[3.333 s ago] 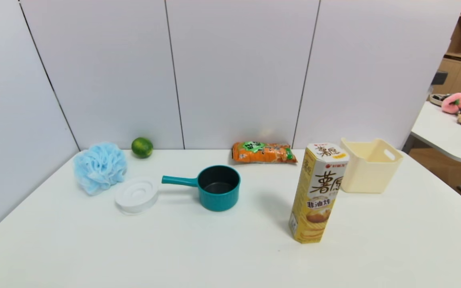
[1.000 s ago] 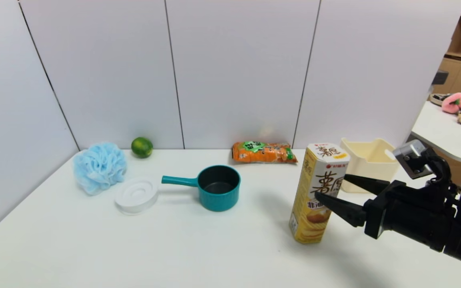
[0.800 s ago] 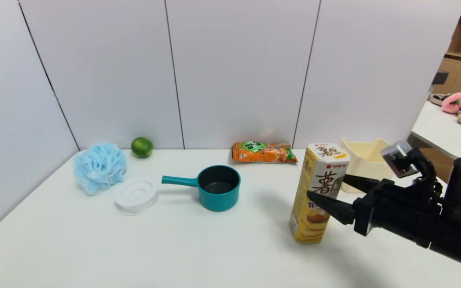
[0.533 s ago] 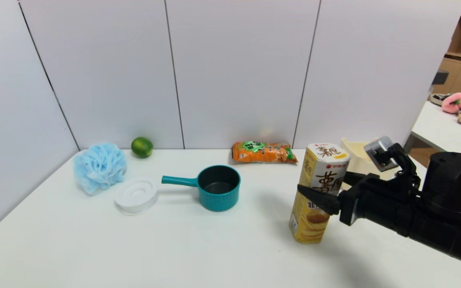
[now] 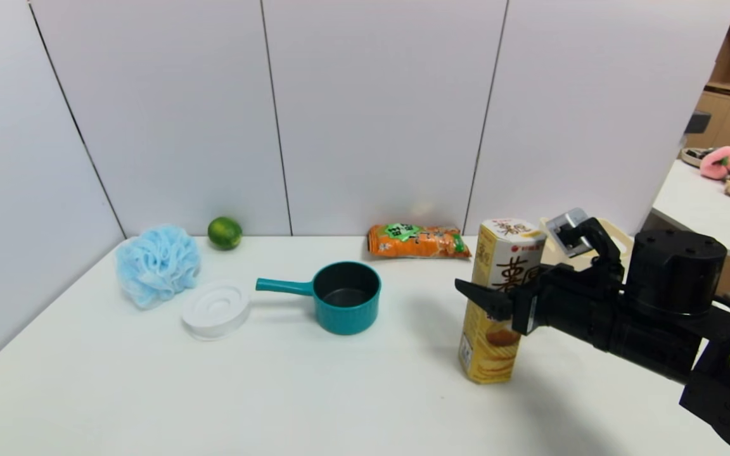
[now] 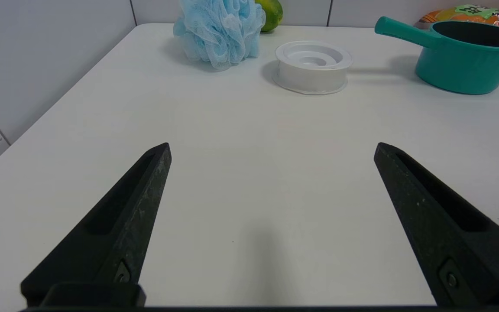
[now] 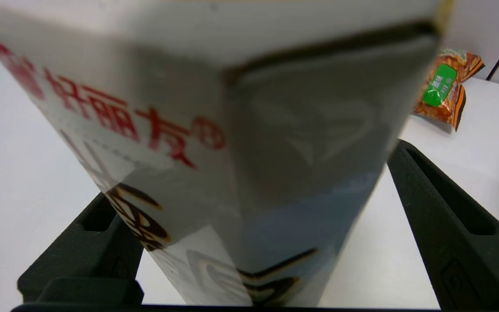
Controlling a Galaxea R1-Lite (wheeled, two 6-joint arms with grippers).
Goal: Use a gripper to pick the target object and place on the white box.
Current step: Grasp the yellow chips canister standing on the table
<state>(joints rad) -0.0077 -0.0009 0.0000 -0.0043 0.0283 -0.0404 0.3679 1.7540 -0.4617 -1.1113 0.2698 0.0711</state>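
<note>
Snack carton (image 5: 501,304) upright, between spread fingers of right tool (image 5: 498,294)

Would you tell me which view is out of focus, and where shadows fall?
Right wrist view: the snack carton fills the frame, blurred, one face dark. Head view: sharp; the carton casts a soft shadow on the table toward the teal pot.

Head camera high over the table (image 5: 339,392); wrist cameras low, forward-facing, only the left sharing its teal pot (image 5: 346,305).
</note>
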